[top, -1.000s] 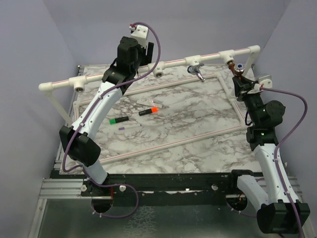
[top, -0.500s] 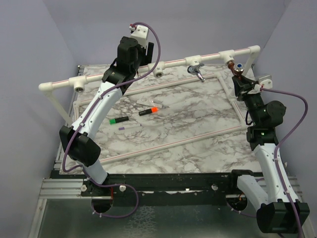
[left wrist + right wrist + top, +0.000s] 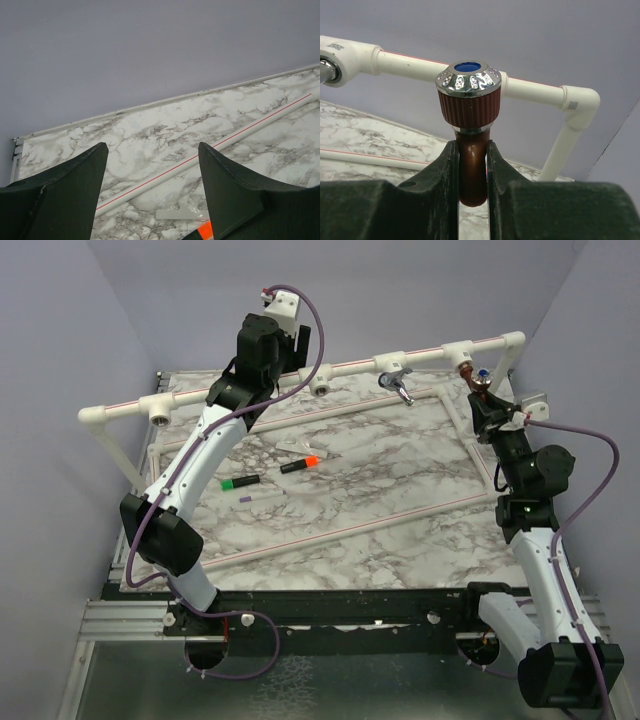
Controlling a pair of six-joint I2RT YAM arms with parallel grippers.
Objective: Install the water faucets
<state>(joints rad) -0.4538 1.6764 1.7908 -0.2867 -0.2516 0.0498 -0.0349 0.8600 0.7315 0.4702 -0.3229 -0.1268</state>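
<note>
The right gripper [image 3: 472, 150] is seen clamped on the copper-coloured faucet [image 3: 469, 107]; the reddish body is pinched between both fingers just below the ribbed knob with its chrome cap and blue dot. The faucet is held up against the rightmost tee fitting [image 3: 462, 357] of the white pipe rail [image 3: 350, 365], near the corner elbow. Whether its thread is fully seated cannot be told.

The left gripper [image 3: 152, 150] is held high over the back edge of the marble tabletop [image 3: 400, 490], just left of the middle, its jaws parted and nothing between them.

The chrome faucet [image 3: 400, 388] is already mounted in the next tee along, spout hanging down. The task is judged near its end: one tap is fitted and the other is at its socket, with only tightening and release left. Two further tee outlets [image 3: 160, 418] on the left are bare.

No tray or box is visible; the tee sockets are the only receptacles. Two marker pens [image 3: 300, 463] lie loose mid-table.
</note>
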